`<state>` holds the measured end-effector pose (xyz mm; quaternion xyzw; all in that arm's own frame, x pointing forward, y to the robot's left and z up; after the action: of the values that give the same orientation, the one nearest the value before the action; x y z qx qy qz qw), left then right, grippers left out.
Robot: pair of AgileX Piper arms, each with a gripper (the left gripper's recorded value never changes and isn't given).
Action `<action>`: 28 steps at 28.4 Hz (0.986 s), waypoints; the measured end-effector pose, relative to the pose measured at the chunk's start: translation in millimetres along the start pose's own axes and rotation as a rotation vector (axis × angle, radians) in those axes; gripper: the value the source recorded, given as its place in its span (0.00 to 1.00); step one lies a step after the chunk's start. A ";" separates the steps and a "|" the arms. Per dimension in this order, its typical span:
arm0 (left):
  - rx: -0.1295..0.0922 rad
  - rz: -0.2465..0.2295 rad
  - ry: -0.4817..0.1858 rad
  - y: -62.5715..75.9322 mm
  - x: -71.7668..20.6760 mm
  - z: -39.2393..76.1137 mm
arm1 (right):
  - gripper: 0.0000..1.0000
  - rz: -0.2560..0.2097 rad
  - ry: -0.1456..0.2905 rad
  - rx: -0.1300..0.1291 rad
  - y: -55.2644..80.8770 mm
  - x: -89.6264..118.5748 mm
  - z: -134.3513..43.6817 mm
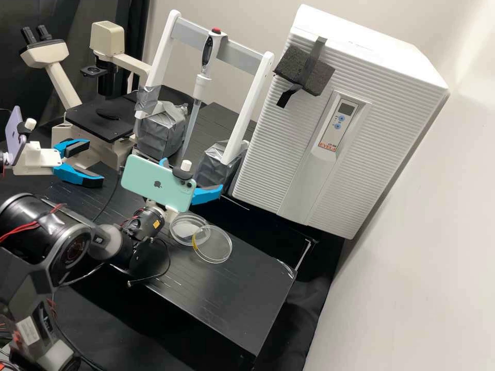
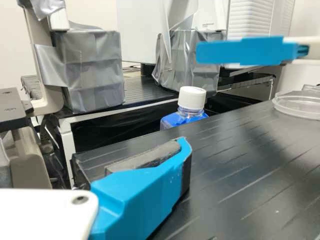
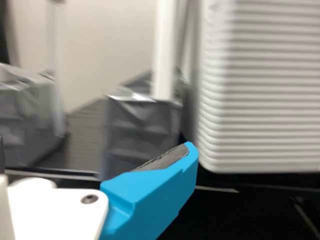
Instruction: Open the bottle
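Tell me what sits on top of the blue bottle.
A white cap sits closed on the blue bottle. The black bench hides the bottle's lower part behind its edge.

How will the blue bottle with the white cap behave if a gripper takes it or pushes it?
The bottle looks blue up to its shoulder, so it is perhaps full and heavy for its size. It stands upright, so a push at the white cap might tip it. Its wall seems smooth, maybe slippery.
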<state>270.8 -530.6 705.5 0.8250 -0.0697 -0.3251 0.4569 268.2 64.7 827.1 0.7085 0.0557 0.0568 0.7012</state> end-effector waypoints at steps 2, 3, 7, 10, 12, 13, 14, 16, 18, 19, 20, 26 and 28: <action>0.000 0.000 -0.002 -0.1 0.1 0.5 | 1.00 -0.029 0.033 0.006 -9.9 -1.0 -6.7; 0.000 0.000 -0.002 -0.1 0.1 0.5 | 1.00 -0.044 0.039 0.008 -14.0 -0.7 -8.2; 0.000 0.000 -0.002 -0.1 0.1 0.5 | 1.00 -0.110 0.035 0.002 -31.2 2.0 -6.2; 0.000 0.000 -0.002 -0.1 0.1 0.5 | 1.00 -0.141 0.008 -0.006 -39.5 4.4 1.2; 0.000 0.000 -0.002 -0.1 0.1 0.5 | 1.00 -0.152 -0.009 -0.019 -42.8 6.3 5.0; 0.000 0.000 -0.002 -0.1 0.1 0.5 | 1.00 -0.158 -0.016 -0.020 -44.6 6.7 6.9; 0.000 0.000 -0.002 -0.1 0.1 0.5 | 1.00 -0.164 -0.022 -0.024 -46.0 7.7 7.7; -0.001 -0.003 -0.001 -0.8 -0.5 0.5 | 1.00 -0.175 -0.036 -0.028 -48.6 9.9 9.4; -0.001 -0.005 -0.001 -1.3 -0.8 0.5 | 1.00 -0.178 -0.035 -0.031 -49.9 12.4 8.8; -0.001 -0.005 -0.001 -1.3 -0.8 0.5 | 1.00 -0.180 -0.033 -0.031 -50.6 12.9 8.5; -0.001 -0.005 -0.001 -1.3 -0.8 0.5 | 1.00 -0.180 -0.032 -0.031 -50.7 13.9 8.0; -0.001 -0.005 -0.001 -1.3 -0.8 0.5 | 1.00 -0.178 -0.029 -0.031 -50.3 14.6 7.5; -0.001 -0.005 -0.001 -1.3 -0.8 0.5 | 1.00 -0.175 -0.027 -0.031 -49.7 15.5 6.9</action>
<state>269.7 -529.9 704.7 0.8248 -0.0677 -0.3265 0.4566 284.6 60.9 777.4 0.6908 0.1073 -0.0134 0.7149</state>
